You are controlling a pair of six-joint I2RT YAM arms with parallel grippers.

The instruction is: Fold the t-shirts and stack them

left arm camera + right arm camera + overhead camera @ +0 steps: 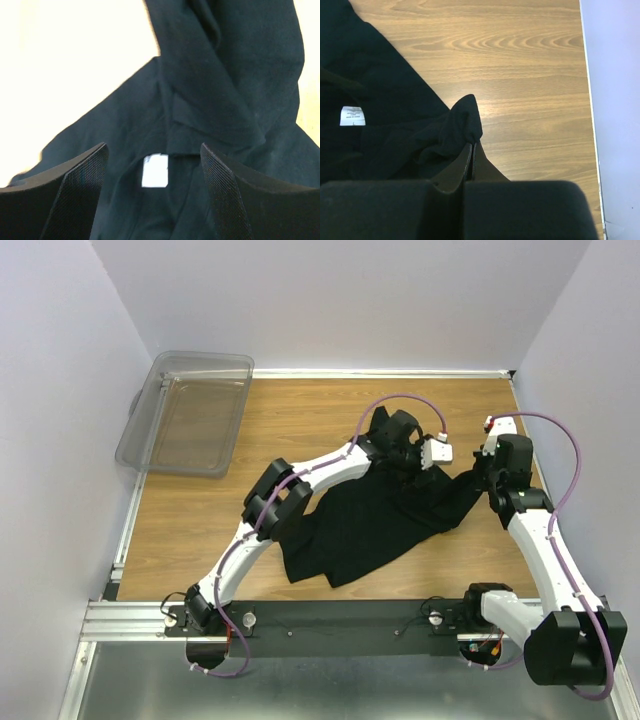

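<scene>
One black t-shirt (365, 525) lies crumpled on the wooden table, stretching from the front middle up to the right. My left gripper (405, 452) hangs over its far end, jaws open, just above the collar and white tag (155, 170); nothing is between the fingers (80, 190). My right gripper (482, 478) is shut on a bunched corner of the t-shirt (465, 122) at the cloth's right edge. The tag also shows in the right wrist view (352, 115). The logo is hidden.
A clear plastic bin (190, 412) stands at the back left, hanging over the table's left edge. Bare wood (330, 405) lies behind the shirt. White walls close in the back and sides. A metal rail (330, 618) runs along the front.
</scene>
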